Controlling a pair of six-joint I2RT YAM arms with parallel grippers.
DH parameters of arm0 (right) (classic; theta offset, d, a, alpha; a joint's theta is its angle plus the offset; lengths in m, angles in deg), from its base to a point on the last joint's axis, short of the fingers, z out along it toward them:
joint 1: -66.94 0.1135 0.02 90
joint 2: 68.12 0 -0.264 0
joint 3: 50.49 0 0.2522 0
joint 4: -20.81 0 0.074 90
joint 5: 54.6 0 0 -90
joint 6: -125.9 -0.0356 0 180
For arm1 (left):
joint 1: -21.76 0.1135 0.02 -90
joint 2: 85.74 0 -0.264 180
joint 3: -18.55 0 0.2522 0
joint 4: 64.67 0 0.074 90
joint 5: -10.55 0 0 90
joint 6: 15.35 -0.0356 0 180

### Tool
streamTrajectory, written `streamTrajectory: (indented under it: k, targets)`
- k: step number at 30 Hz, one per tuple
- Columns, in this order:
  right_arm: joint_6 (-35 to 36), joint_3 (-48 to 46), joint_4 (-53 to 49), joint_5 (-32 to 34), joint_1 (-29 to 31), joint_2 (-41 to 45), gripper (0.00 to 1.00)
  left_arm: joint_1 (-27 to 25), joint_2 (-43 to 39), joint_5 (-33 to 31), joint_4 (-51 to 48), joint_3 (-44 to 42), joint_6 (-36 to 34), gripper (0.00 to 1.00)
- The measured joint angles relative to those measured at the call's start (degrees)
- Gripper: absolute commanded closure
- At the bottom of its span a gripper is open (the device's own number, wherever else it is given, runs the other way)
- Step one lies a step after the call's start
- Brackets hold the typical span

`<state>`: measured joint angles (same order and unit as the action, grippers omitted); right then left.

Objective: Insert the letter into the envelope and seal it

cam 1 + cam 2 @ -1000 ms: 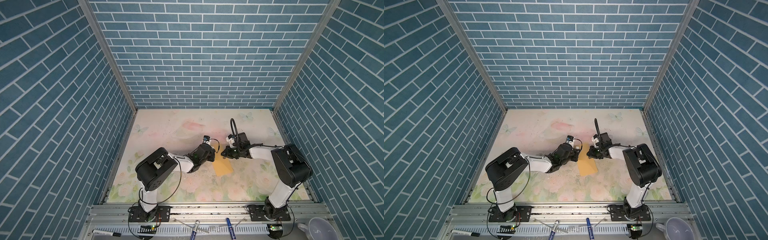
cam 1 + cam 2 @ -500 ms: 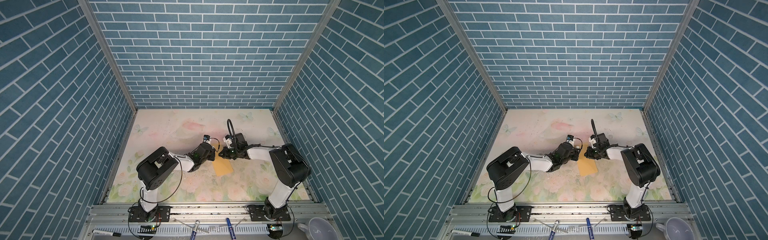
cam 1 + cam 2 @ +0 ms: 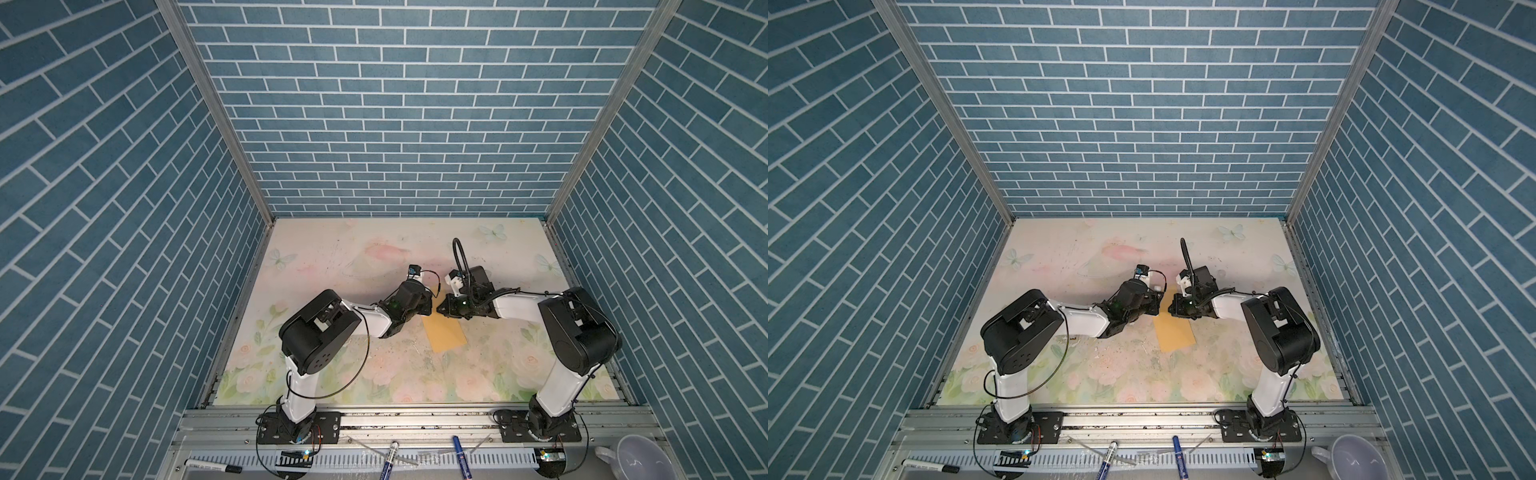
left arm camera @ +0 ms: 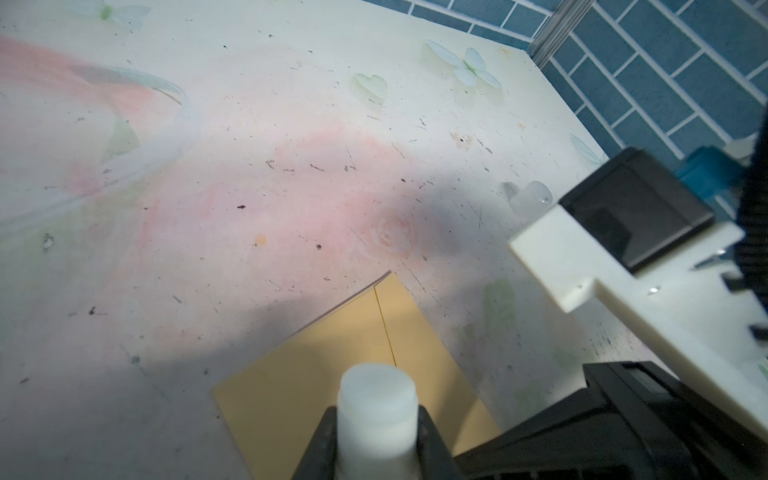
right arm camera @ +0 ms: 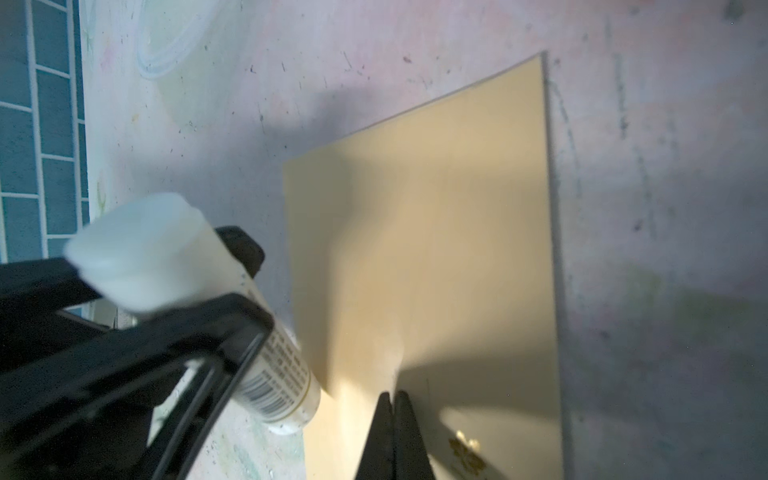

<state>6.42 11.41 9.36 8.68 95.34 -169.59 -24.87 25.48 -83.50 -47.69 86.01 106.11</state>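
Observation:
The tan envelope [image 3: 444, 337] [image 3: 1176, 335] lies flat on the floral table, and its gold emblem [image 5: 463, 451] shows in the right wrist view. My left gripper [image 3: 429, 304] [image 3: 1156, 300] [image 4: 376, 419] is shut on a white glue stick [image 4: 376, 395] [image 5: 282, 374], held tilted over the envelope's [image 4: 316, 374] far left edge. My right gripper [image 3: 443, 309] [image 3: 1171, 310] [image 5: 392, 397] is shut and empty. Its tips rest on the envelope [image 5: 436, 228] close to the emblem. The letter is out of view.
A small translucent cap [image 4: 530, 199] lies on the table beyond the envelope. The right arm's white camera mount [image 4: 623, 270] stands close to my left gripper. On the front rail lie pens [image 3: 392, 455] [image 3: 459, 453], a black marker [image 3: 212, 467] and a white cup [image 3: 631, 457].
The right gripper has shifted slightly left, toward the left gripper, over the envelope's far end. The left arm and glue stick have moved slightly toward the back wall.

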Motion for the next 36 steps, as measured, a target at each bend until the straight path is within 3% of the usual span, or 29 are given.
streamTrajectory:
  k: [36]
  targets:
    - [4.02,-2.32,-3.45,3.43,1.36,3.37,1.0,0.0,0.66,-1.05,0.85,0.02,0.94,1.0]
